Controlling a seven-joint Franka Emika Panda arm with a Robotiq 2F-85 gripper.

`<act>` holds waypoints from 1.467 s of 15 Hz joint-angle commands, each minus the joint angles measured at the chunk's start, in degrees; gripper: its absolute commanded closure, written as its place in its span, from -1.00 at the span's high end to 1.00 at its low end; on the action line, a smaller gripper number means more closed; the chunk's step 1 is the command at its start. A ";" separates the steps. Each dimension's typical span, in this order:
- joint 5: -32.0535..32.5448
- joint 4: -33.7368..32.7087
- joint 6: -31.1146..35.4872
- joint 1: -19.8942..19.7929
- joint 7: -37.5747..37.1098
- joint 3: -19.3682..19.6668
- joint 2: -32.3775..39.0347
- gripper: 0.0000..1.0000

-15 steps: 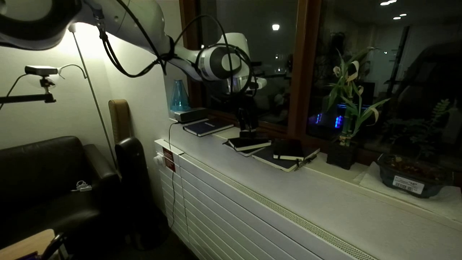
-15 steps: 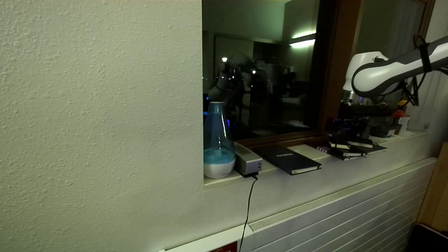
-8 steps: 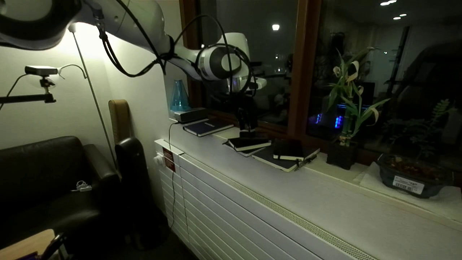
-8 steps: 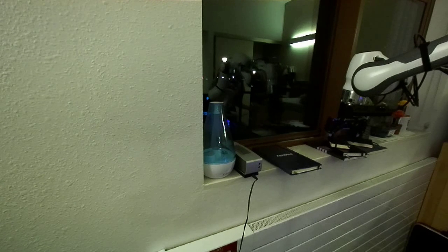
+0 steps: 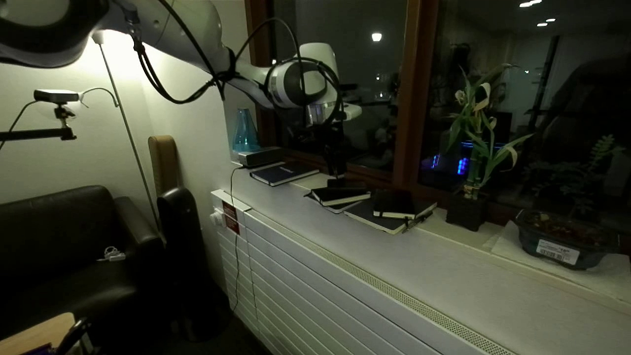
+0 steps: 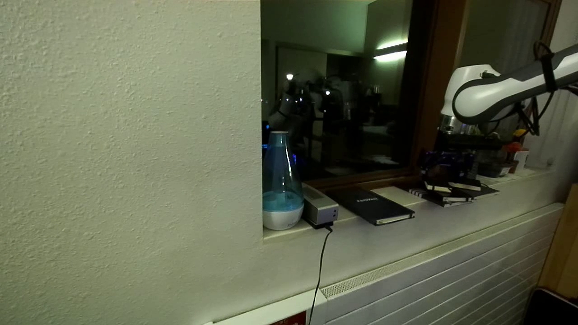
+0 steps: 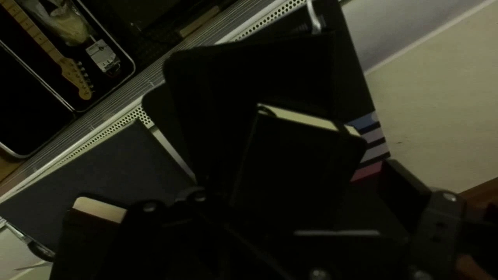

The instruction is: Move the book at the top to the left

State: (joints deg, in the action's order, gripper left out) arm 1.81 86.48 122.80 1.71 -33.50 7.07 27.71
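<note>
A small black book [image 7: 299, 155] with cream pages lies on top of a pile of dark notebooks [image 7: 249, 74] in the wrist view. In an exterior view this small book [image 5: 346, 183] shows dimly behind a black notebook [image 5: 341, 197] of the same pile. My gripper [image 7: 297, 182] is open, with its fingers on either side of the small book in the wrist view. In both exterior views the gripper [image 5: 336, 170] [image 6: 447, 169] is over the pile, close to the window. The dark fingertips are hard to make out, so contact cannot be told.
A dark blue lettered book [image 5: 284, 173] lies toward the blue humidifier [image 6: 281, 198] and grey box [image 6: 321, 211]. Another small black book [image 5: 393, 203] lies on a grey notebook [image 5: 367, 217] with a pen. A potted plant [image 5: 475, 153] stands beyond. Window glass is close behind.
My gripper has shifted a little toward the humidifier side, tilting slightly. The books have not visibly moved.
</note>
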 commanded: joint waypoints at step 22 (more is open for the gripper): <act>5.88 3.90 -1.89 2.63 -15.06 2.03 -1.00 0.46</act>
State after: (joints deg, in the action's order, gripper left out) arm 6.91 88.72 121.24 4.48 -47.83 9.35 27.87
